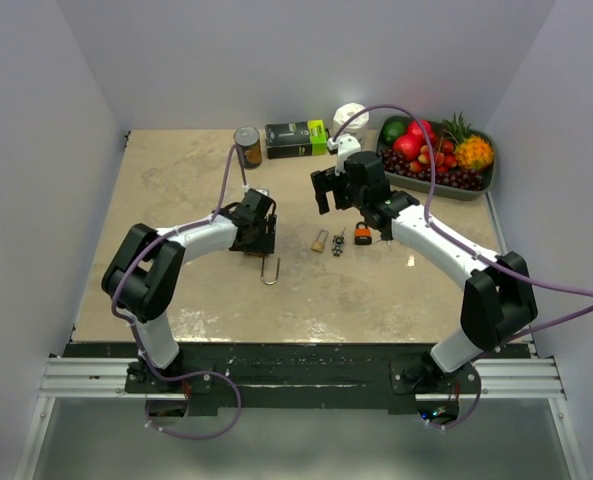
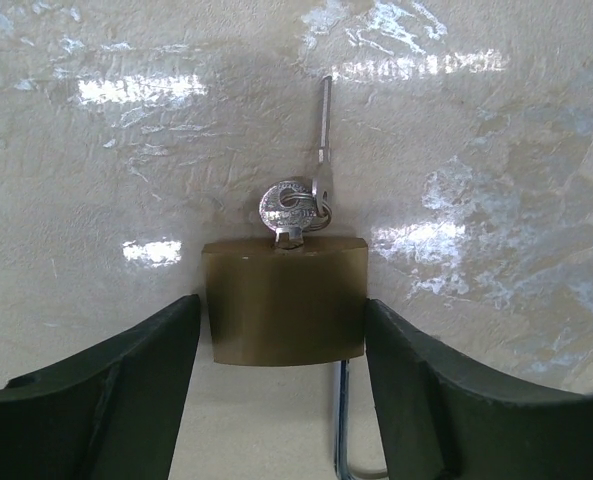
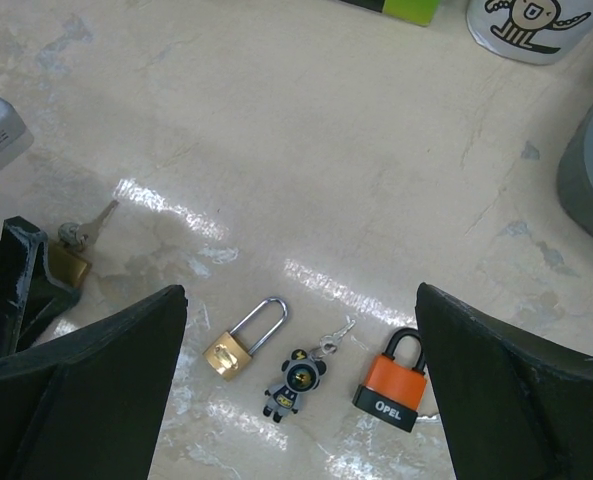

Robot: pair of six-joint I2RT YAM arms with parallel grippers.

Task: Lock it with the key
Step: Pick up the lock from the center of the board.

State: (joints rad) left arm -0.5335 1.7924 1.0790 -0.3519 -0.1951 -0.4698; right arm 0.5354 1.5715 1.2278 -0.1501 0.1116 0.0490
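A brass padlock lies flat on the table with a key in its keyhole and a second key on the ring pointing away. Its long steel shackle sticks out toward the arm bases. My left gripper is low over the lock, with the body between its fingers; the right finger touches the body, and a sliver of gap shows at the left finger. The right gripper hovers wide open above the table, holding nothing. The same lock shows at the left edge of the right wrist view.
Under the right gripper lie a small brass padlock, a bear keychain with a key and an orange padlock. At the back stand a can, a black-green box, a white mug and a fruit tray.
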